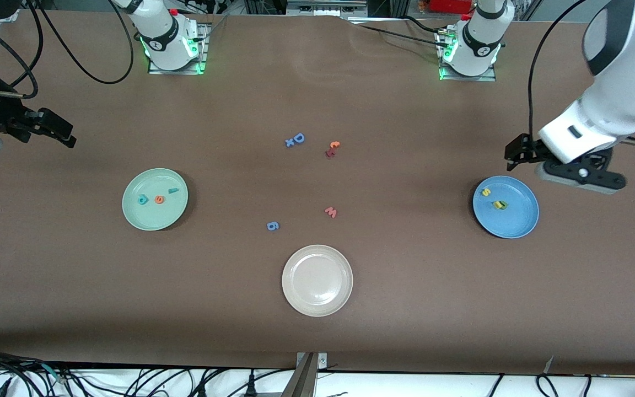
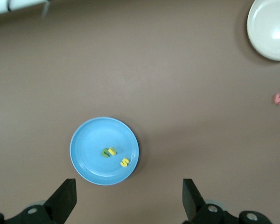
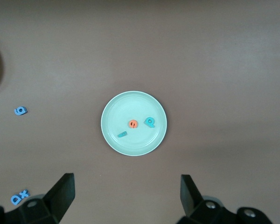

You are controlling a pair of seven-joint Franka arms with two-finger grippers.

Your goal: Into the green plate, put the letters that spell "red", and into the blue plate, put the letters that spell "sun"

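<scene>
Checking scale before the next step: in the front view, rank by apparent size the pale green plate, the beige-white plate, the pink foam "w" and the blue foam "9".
1. Beige-white plate, nearest the camera, so its lead is unsure.
2. Pale green plate.
3. Pink foam "w" and blue foam "9": alike, not ranked.

beige plate (image 1: pixel 317 280): on counter (image 1: pixel 405 309), nearest front cam
blue "9" (image 1: pixel 273 225): flat, near pink "w" (image 1: pixel 331 212)
blue "D" (image 1: pixel 298 138): touching blue "x" (image 1: pixel 289 143)
orange+maroon letters (image 1: pixel 332 149): touching, beside the "D"
</scene>
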